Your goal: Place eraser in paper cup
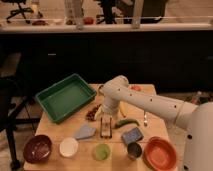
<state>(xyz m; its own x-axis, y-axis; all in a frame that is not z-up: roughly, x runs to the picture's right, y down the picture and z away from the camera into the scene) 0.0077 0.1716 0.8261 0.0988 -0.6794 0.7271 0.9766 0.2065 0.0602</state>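
Observation:
The eraser (105,128), a narrow block with a pale tan centre strip and dark edges, lies on the wooden table (55,131) near its middle. My gripper (106,118) hangs from the white arm (150,104) and points down right over the eraser's far end, at or just above it. The paper cup (68,147), small, white and round, stands at the front left, to the left of the eraser and apart from the gripper.
A green tray (66,96) sits at the back left. Along the front stand a maroon bowl (37,148), a green cup (102,151), a metal cup (134,150) and an orange bowl (160,152). A blue-grey sponge block (132,135) and a green pepper (127,122) lie right of the eraser.

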